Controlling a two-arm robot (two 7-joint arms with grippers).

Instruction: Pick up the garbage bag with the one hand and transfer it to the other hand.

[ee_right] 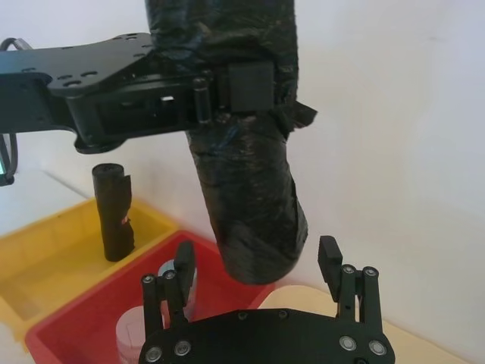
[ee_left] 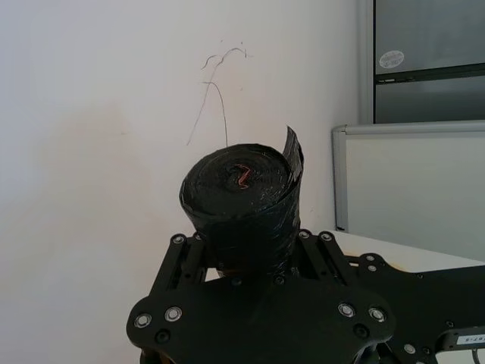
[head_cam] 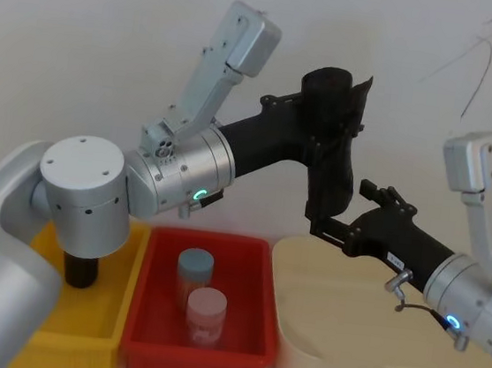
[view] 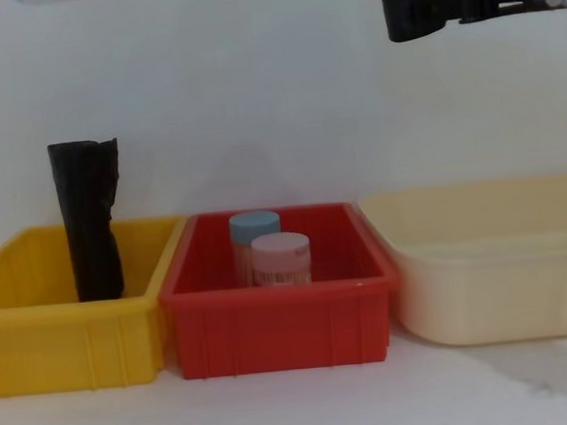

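The garbage bag (head_cam: 330, 149), a roll of black crinkled plastic with a loose flap at its top, hangs upright in the air above the bins. My left gripper (head_cam: 328, 122), on the arm with the green ring light, is shut around its upper part. In the left wrist view the garbage bag (ee_left: 242, 205) stands end-on between that gripper's fingers. My right gripper (ee_right: 258, 265), on the arm with the blue ring light, is open at the roll's lower end (ee_right: 258, 235). One finger (ee_right: 184, 265) stands on each side, with a gap to the plastic.
A second black roll (view: 88, 221) stands in the yellow bin (view: 69, 344) on the left. The red bin (view: 272, 330) in the middle holds a blue-lidded jar (head_cam: 195, 267) and a pink-lidded jar (head_cam: 206, 308). A cream tray (head_cam: 342, 355) lies under the right arm.
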